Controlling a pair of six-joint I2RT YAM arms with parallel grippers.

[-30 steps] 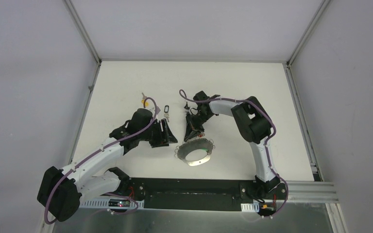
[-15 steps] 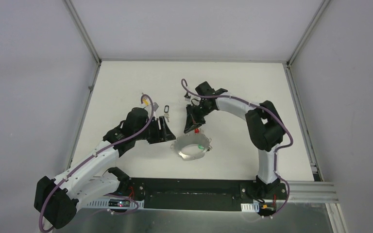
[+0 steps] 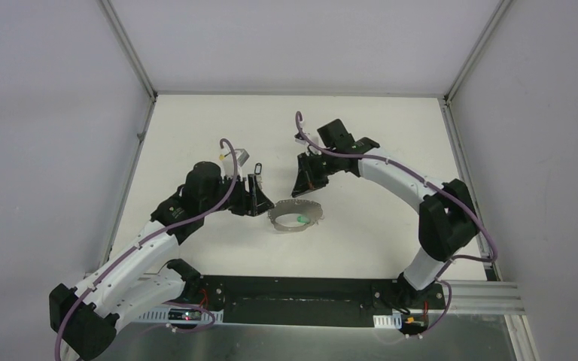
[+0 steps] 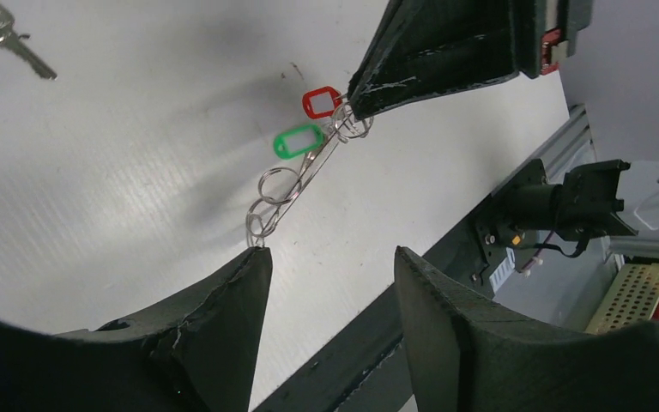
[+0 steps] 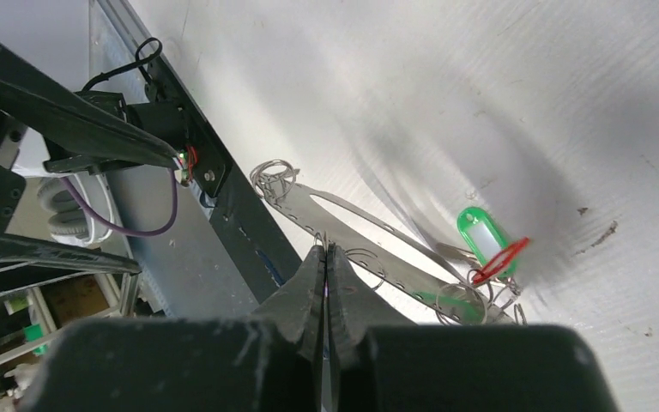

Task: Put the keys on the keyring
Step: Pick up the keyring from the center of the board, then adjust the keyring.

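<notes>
While the right gripper pinches the keyring, jaws closed tight on its thin metal band, the left gripper hovers just beside the loop's left end, fingers apart and holding nothing. The loop sits about mid-table, a shade toward the near edge, right between the two tools, with its long axis running roughly left to right. A green tag and a red tag hang in a cluster of small rings at the loop's right end, apparently already on the loop. Now look at the loose key: it's off toward the far-left corner, beyond the left gripper and well apart from the ring. The left arm is clearly nearer to it, so I'd expect that arm to fetch it. Nothing readable anywhere; the tags' windows look blank.
</notes>
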